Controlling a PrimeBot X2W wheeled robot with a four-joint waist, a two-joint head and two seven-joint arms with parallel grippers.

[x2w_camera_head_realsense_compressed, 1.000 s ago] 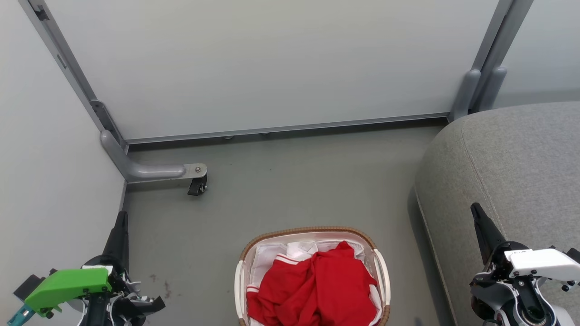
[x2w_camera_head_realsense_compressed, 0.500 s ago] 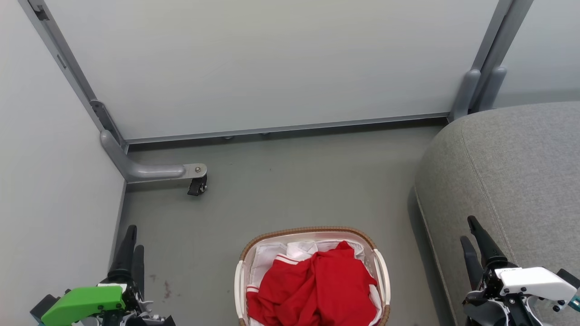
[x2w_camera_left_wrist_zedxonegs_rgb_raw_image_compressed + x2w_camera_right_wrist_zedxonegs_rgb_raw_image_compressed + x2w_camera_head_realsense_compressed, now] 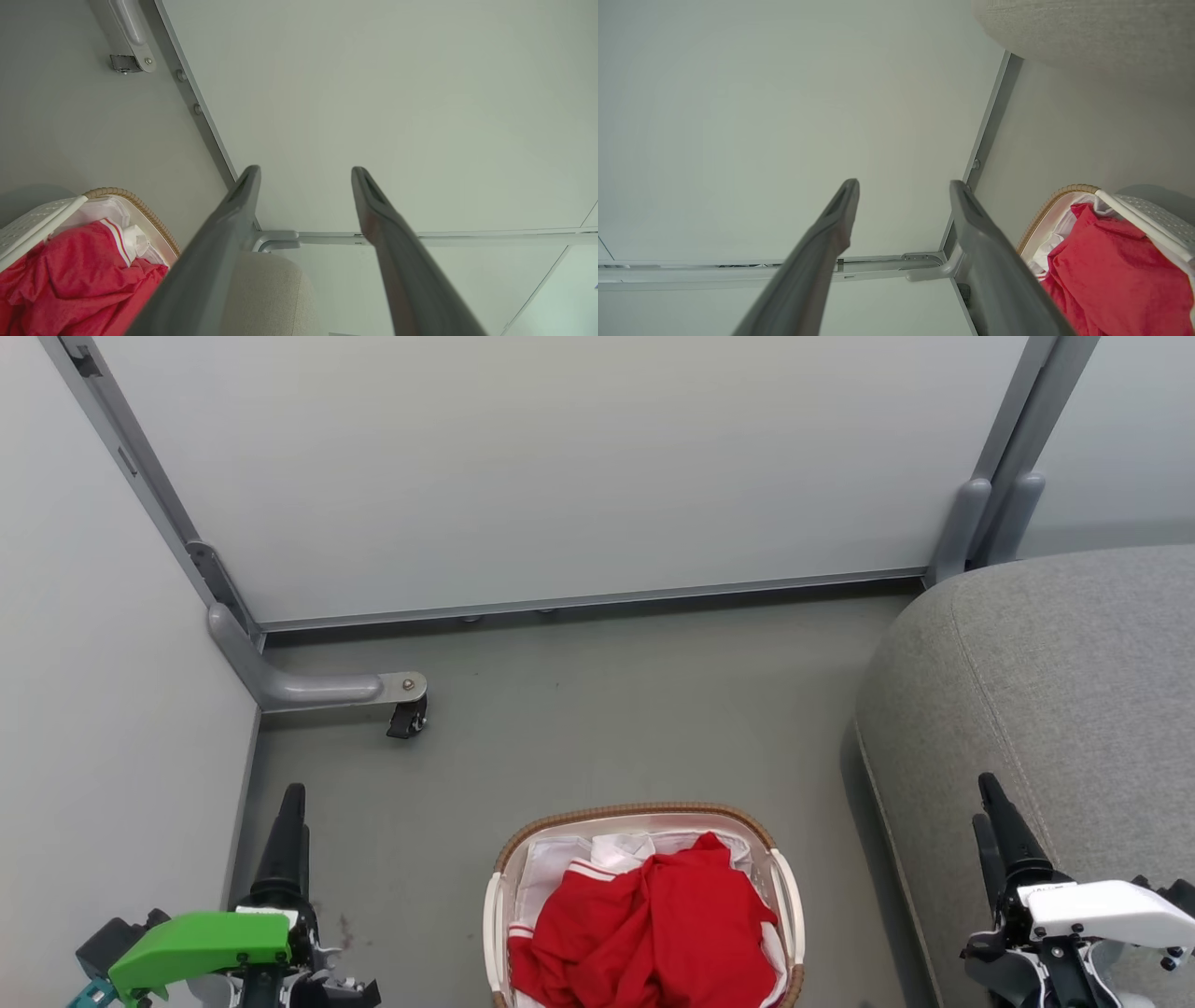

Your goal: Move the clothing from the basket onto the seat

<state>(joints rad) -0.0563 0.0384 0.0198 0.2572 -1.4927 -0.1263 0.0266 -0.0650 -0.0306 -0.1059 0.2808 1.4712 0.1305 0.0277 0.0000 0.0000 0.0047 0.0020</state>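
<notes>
Clothing (image 3: 653,924) lies heaped in the basket (image 3: 644,810), which you see at six o'clock in the head view, on the floor (image 3: 607,728). The seat (image 3: 1055,681) sits at three o'clock, near the basket but apart from it. Your left gripper (image 3: 303,170), at seven o'clock, has its jaws spread wide on nothing. Your right gripper (image 3: 901,182), at five o'clock, is equally wide and empty. Neither touches the clothing.
</notes>
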